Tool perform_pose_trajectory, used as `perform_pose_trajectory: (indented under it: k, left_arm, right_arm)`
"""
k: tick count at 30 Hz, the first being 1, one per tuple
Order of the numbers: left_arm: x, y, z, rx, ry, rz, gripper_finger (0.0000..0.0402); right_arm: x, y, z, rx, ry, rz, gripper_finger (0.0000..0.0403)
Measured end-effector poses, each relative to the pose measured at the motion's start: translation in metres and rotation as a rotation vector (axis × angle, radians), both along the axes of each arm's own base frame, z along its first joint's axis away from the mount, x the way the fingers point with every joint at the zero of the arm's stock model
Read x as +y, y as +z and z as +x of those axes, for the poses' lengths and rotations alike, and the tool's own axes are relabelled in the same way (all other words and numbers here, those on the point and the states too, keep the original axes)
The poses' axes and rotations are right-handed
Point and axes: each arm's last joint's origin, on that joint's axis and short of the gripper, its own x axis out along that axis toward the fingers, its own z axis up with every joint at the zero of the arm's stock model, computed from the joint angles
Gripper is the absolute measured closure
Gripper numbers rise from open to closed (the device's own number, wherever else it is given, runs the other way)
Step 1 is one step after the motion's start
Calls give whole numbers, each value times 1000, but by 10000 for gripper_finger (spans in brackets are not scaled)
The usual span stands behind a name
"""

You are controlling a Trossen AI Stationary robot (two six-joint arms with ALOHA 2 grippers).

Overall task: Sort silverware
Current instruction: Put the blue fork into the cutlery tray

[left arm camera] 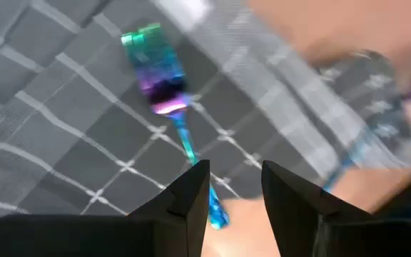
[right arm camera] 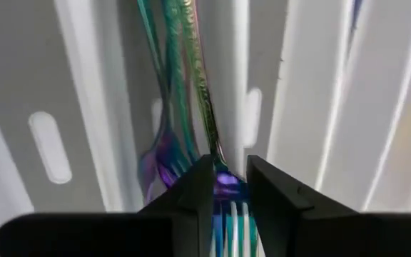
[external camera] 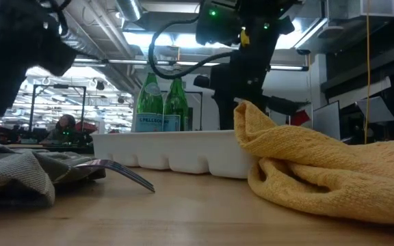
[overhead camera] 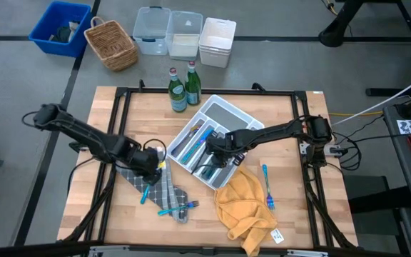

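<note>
A white divided tray (overhead camera: 228,113) sits mid-table with iridescent teal silverware in its compartments. My right gripper (overhead camera: 216,151) hangs open over it, pointing steeply down. In the right wrist view its fingers stand on either side of a fork's neck (right arm camera: 227,187), and that fork lies along a compartment beside other pieces (right arm camera: 168,86). My left gripper (overhead camera: 153,165) is open over a grey checked cloth (overhead camera: 164,187). A teal fork (left arm camera: 164,86) lies on that cloth, its handle end (left arm camera: 215,213) close by the fingertips. One more teal piece rests on the cloth's near end.
A rumpled yellow cloth (overhead camera: 245,207) lies near the tray's right corner, with another teal fork (overhead camera: 266,185) on the wood beside it. Two green bottles (overhead camera: 184,87) stand at the table's far edge. Bins and a basket (overhead camera: 111,44) sit on the floor beyond.
</note>
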Motion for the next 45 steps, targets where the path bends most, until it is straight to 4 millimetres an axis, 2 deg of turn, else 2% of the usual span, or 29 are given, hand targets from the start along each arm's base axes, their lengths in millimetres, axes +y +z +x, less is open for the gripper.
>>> perform_pose_trajectory:
  k: [10,17,24,29,40,45]
  left_arm:
    - [-7,-36,3,147,34,75,284]
    - [-11,-48,15,121,1,97,284]
    - [-13,-60,20,171,11,119,284]
    - [-13,-62,21,182,11,122,295]
    - [-12,-52,17,133,14,95,395]
    - [-11,-47,16,110,15,85,398]
  right_arm:
    - [0,4,-1,-20,-33,0,313]
    - [0,4,-1,-24,-41,3,313]
    - [0,4,-1,-32,-64,11,313]
    - [-1,5,-1,-34,-74,-17,313]
    - [-2,5,-1,-32,-78,-30,313]
    - [-2,5,-1,-31,-78,-31,313]
